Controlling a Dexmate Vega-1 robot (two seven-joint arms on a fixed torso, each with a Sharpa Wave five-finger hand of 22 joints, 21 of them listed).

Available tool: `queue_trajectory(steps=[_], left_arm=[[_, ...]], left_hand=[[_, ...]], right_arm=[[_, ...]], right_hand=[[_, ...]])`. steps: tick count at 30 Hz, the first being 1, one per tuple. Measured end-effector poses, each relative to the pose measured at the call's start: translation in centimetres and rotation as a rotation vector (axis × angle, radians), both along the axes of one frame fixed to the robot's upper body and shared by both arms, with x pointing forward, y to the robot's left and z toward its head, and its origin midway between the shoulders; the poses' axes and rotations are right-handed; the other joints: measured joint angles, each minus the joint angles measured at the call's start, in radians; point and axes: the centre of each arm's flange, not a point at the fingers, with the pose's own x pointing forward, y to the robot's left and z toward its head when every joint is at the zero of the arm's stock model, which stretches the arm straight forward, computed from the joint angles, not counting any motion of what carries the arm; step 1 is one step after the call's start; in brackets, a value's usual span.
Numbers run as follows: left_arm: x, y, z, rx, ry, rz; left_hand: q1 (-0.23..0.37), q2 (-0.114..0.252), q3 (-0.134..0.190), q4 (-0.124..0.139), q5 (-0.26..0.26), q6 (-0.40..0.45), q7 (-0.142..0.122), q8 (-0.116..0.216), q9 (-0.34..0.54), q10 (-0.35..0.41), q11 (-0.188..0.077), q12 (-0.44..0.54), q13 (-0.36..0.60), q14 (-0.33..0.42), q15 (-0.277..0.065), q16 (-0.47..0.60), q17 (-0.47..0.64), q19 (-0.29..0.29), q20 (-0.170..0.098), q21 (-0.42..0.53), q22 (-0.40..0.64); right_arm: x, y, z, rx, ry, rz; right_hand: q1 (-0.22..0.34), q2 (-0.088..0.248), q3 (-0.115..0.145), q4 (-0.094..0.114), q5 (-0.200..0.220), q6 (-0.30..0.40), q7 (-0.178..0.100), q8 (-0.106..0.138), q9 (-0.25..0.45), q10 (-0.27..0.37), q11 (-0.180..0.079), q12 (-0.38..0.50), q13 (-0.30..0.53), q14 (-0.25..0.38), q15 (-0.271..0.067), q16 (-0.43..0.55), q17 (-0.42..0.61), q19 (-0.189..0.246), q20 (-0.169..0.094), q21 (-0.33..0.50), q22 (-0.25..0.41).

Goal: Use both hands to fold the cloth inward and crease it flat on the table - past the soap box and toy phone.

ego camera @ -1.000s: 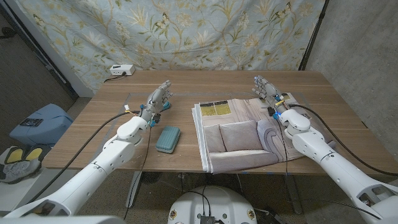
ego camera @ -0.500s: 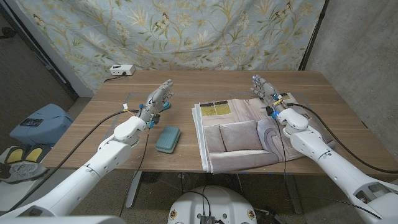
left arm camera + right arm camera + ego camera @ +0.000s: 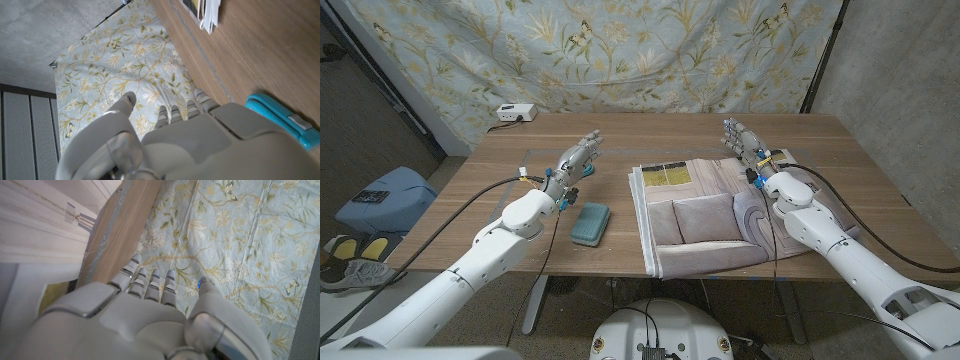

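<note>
**Both hands raised and empty; cloth lies folded, creasing is what remains**

Your left hand is lifted over the table, fingers extended and slightly apart, nothing in it. It hovers beyond the teal soap box, well apart from the cloth. Your right hand is likewise up, fingers straight and spread, holding nothing, above the far right corner of the cloth.

The cloth sits right of centre, between the two arms. It already looks doubled: a printed sofa shows on top and layered edges show along its left side. Judgement: the fold is largely made, and the step in hand is repositioning before pressing.

Next move, as I read it: bring both hands down onto the top layer and smooth outward, the left crossing over the soap box without nudging it.

Hard to make out:
- The teal edge in the left wrist view may be the soap box or the toy phone; I cannot tell.
- The cloth's near edge lies at the table's edge, so its extent is uncertain.
</note>
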Motion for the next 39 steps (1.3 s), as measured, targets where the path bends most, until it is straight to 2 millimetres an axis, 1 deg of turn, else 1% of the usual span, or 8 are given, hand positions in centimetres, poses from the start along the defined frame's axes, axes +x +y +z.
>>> queue_trajectory(steps=[8, 13, 17, 19, 27, 29, 32, 39], left_arm=[[-0.9, -1.1, -0.4, 0.089, -0.012, -0.002], [-1.2, -1.7, -0.6, 0.134, -0.019, -0.009], [-1.6, -2.3, -0.6, 0.170, -0.025, -0.018], [-1.6, -2.5, -0.6, 0.192, -0.028, -0.018], [-2.3, -4.0, -0.1, 0.275, -0.055, -0.045], [-2.5, -4.4, 0.0, 0.295, -0.061, -0.053], [-2.7, -4.8, 0.1, 0.315, -0.067, -0.059], [-3.4, -5.7, 0.2, 0.364, -0.083, -0.071]], left_hand=[[0.005, -0.005, 0.001, -0.007, 0.000, 0.000, 0.000, 0.000, 0.000, 0.000, 0.000, 0.000, 0.000, 0.000, 0.000, 0.000, 0.000, 0.000, 0.000, 0.000, 0.000], [0.005, -0.005, 0.003, -0.011, 0.000, 0.000, 0.000, 0.000, 0.000, 0.000, 0.000, 0.000, 0.000, 0.000, 0.000, 0.000, 0.000, 0.000, 0.000, 0.000, 0.000], [0.009, -0.009, 0.001, -0.015, 0.000, 0.000, 0.000, 0.000, 0.000, 0.000, 0.000, 0.000, 0.000, 0.000, 0.000, 0.000, 0.000, 0.000, 0.000, 0.000, 0.000], [0.009, -0.009, 0.001, -0.015, 0.000, 0.004, -0.004, 0.000, 0.000, -0.004, -0.004, 0.000, 0.000, 0.000, 0.000, 0.000, 0.000, 0.000, 0.000, 0.000, 0.000], [0.013, -0.005, 0.001, -0.015, 0.000, 0.006, -0.005, 0.000, 0.000, -0.004, -0.004, 0.000, 0.000, 0.000, 0.000, 0.000, 0.000, 0.000, 0.000, 0.000, 0.000], [0.013, -0.005, -0.003, -0.019, 0.000, 0.006, -0.005, 0.000, 0.000, -0.004, -0.003, 0.000, 0.000, -0.004, -0.004, 0.000, 0.000, 0.000, 0.000, 0.000, 0.000], [0.013, -0.005, -0.003, -0.019, 0.000, 0.006, -0.006, 0.000, 0.000, -0.004, -0.004, 0.000, 0.000, -0.004, -0.004, 0.000, 0.000, 0.000, 0.000, 0.000, 0.000], [0.017, -0.009, -0.006, -0.023, 0.000, 0.006, -0.006, 0.000, 0.000, -0.004, -0.003, 0.000, 0.000, -0.004, -0.004, 0.000, 0.000, 0.000, 0.000, 0.000, 0.000]], right_arm=[[-0.1, 0.0, 0.5, -0.011, -0.008, -0.002], [-0.2, -0.2, 0.9, -0.019, -0.011, -0.005], [-0.2, -0.4, 1.1, -0.022, -0.013, -0.010], [-0.3, -0.5, 1.3, -0.021, -0.016, -0.012], [-0.5, -0.9, 1.7, -0.021, -0.022, -0.022], [-0.5, -1.0, 1.9, -0.021, -0.023, -0.025], [-0.5, -1.1, 1.9, -0.021, -0.023, -0.028], [-0.5, -1.4, 2.3, -0.025, -0.025, -0.035]], right_hand=[[0.000, 0.000, 0.000, 0.000, 0.000, 0.000, 0.000, 0.000, 0.000, 0.000, 0.000, 0.000, 0.000, -0.005, 0.005, 0.000, -0.005, 0.000, 0.000, 0.000, 0.000], [0.000, 0.000, 0.000, 0.000, 0.000, 0.000, 0.000, 0.000, 0.000, 0.000, 0.000, 0.000, 0.000, -0.009, 0.002, 0.000, -0.005, 0.000, 0.000, 0.000, 0.000], [0.000, 0.000, 0.004, -0.004, 0.000, 0.000, 0.000, 0.000, 0.000, 0.000, 0.000, 0.000, 0.000, -0.009, 0.002, 0.000, -0.005, 0.000, 0.000, 0.000, 0.000], [0.000, 0.000, 0.004, -0.004, 0.000, 0.000, 0.000, 0.000, 0.000, 0.000, 0.000, 0.000, 0.000, -0.009, 0.002, 0.000, -0.005, 0.000, 0.000, 0.000, 0.000], [0.000, 0.000, 0.004, -0.004, 0.000, 0.000, 0.000, 0.000, 0.000, 0.000, 0.000, 0.000, 0.000, -0.009, 0.002, 0.000, -0.005, 0.000, 0.000, 0.000, 0.000], [0.000, 0.000, 0.004, -0.004, 0.000, 0.000, 0.000, 0.000, 0.000, 0.000, 0.000, 0.000, 0.000, -0.009, 0.002, 0.000, -0.005, 0.000, 0.000, 0.000, 0.000], [0.000, 0.000, -0.002, -0.010, 0.000, 0.000, 0.000, 0.000, 0.000, -0.002, 0.002, 0.000, 0.000, -0.009, 0.002, 0.000, -0.005, 0.000, 0.000, 0.000, 0.000], [0.000, 0.000, 0.003, -0.014, 0.000, 0.000, 0.000, 0.000, 0.000, -0.005, 0.005, 0.000, 0.000, -0.009, 0.002, 0.000, -0.005, 0.000, 0.000, 0.000, 0.000]])
